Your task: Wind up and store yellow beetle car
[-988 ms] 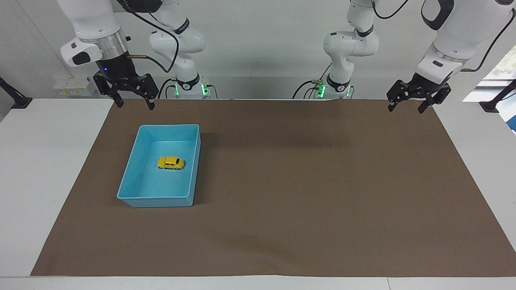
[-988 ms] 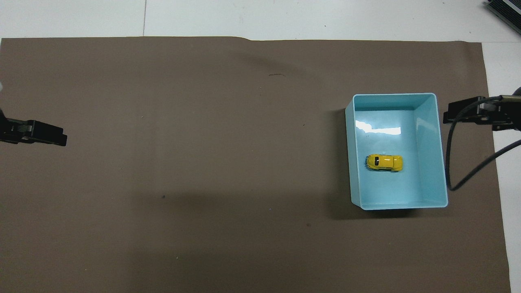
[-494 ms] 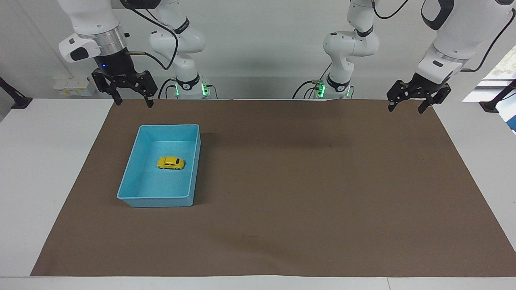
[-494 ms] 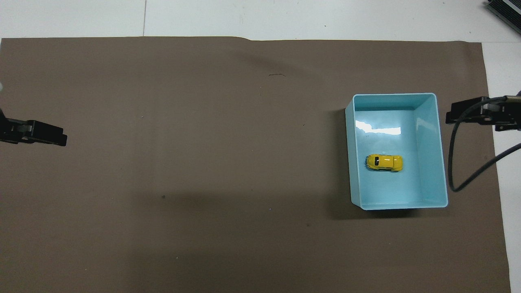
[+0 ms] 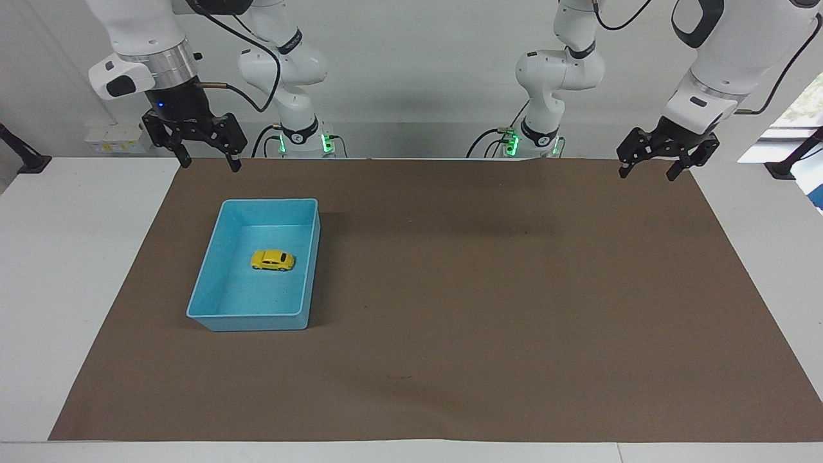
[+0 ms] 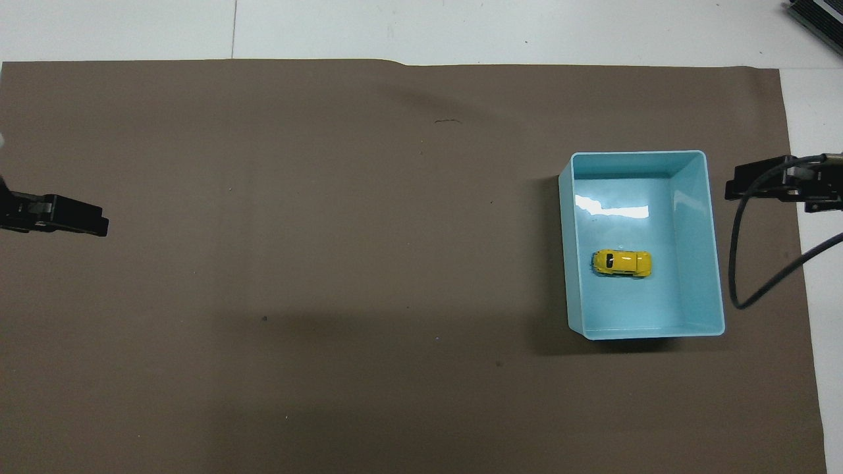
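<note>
The yellow beetle car (image 5: 273, 260) is sitting on its wheels inside the light blue bin (image 5: 207, 278), approx. mid-floor, not touching any wall, w/ the bin resting on the brown mat (image 5: 482, 289) toward the right arm's end of the worktop (image 5: 58, 270). Key relation: the right pincer (image 5: 206, 161) is hanging up in the air over the mat's edge at the right arm's end, just past the bin's outer wall, so the car is lying nearer the worktop's middle than that pincer and below it; a reach would be going inward and down into the bin. Car's long axis is running across the worktop, arm's end to arm's end, parallel to the bin's short walls, so fingers would probably need to be straddling the narrow body sides. The right arm is clearly the nearer one; the left pincer (image 5: 654, 166) is waiting over the opposite edge of the mat, well apart from bin and car. Both pincers are spread wide and pinching nothing. Judging by the layout, the storing looks done already, car being in the bin. Vs. the earlier frames: the right pincer is rising and drifting slightly away from the bin toward the worktop's edge, i.e. retreating; car, bin and left pincer aren't moving at all.
</note>
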`<act>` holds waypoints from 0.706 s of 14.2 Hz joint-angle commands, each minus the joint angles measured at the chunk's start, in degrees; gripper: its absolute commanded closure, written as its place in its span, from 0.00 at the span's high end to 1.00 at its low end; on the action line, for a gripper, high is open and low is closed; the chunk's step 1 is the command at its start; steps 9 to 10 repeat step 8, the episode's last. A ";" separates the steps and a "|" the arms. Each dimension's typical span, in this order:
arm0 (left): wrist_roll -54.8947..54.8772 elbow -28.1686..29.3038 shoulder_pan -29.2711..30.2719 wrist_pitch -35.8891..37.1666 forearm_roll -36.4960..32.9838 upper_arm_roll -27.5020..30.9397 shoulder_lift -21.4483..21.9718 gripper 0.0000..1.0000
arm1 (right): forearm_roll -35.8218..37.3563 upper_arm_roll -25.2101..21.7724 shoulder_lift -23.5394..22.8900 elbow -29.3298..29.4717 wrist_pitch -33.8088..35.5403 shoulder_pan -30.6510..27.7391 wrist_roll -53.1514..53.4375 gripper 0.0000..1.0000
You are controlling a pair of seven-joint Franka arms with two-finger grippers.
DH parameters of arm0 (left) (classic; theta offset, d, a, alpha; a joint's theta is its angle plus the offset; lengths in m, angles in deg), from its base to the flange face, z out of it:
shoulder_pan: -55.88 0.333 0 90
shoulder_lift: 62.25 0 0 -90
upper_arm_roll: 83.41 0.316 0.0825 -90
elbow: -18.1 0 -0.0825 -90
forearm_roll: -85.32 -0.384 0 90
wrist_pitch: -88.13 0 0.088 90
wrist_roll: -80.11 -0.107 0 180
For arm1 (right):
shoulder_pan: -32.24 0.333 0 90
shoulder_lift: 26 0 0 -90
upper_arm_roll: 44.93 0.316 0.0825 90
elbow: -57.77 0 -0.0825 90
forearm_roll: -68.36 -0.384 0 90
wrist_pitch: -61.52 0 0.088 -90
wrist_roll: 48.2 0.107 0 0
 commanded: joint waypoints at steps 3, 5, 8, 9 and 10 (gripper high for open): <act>0.53 0.87 0.36 0.56 -0.53 -0.23 1.09 1.00 | -0.43 0.26 0.51 -0.32 0.46 -0.52 0.09 1.00; 0.53 0.87 0.36 0.56 -0.53 -0.23 1.09 1.00 | -0.43 0.79 0.51 -0.24 -0.06 -0.43 0.00 1.00; 0.53 0.87 0.36 0.56 -0.53 -0.23 1.09 1.00 | -0.43 0.35 0.60 -0.41 0.45 -0.43 0.00 1.00; 0.53 0.87 0.36 0.56 -0.53 -0.23 1.09 1.00 | -0.43 0.35 0.60 -0.41 0.45 -0.43 0.00 1.00; 0.53 0.87 0.36 0.56 -0.53 -0.23 1.09 1.00 | -0.43 0.35 0.60 -0.41 0.45 -0.43 0.00 1.00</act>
